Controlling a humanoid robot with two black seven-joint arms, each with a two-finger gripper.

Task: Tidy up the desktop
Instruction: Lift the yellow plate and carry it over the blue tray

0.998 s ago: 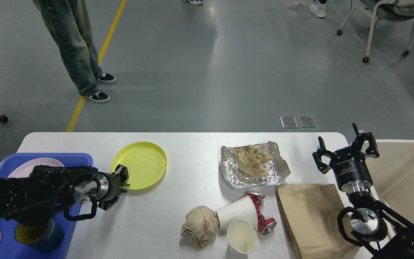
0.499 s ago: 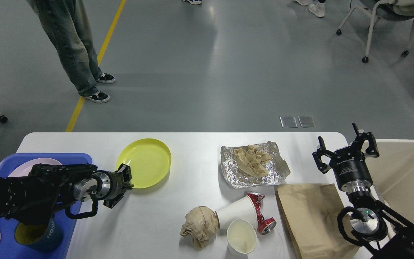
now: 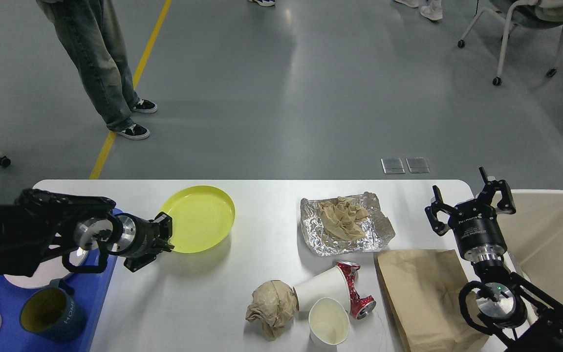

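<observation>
The white desktop [image 3: 271, 195] fills the lower part of the head view. My left gripper [image 3: 166, 238] is shut on the near left rim of a yellow plate [image 3: 201, 217] and holds it tilted, lifted off the desktop. My right gripper [image 3: 472, 200] is open and empty above the desktop's right edge. On the desktop lie a foil sheet with crumpled brown paper [image 3: 342, 222], a crumpled paper ball [image 3: 271, 305], two paper cups [image 3: 325, 305], a crushed red can [image 3: 355, 288] and a brown paper bag [image 3: 421, 293].
A blue tray [image 3: 3, 298] at the left holds a pink plate [image 3: 42, 274] and a dark blue mug [image 3: 49, 313]. A cream bin [image 3: 555, 239] stands at the right. A person [image 3: 100, 63] stands beyond the table.
My left gripper has risen with the yellow plate, which is now tilted and off the surface. The right arm has not moved.
</observation>
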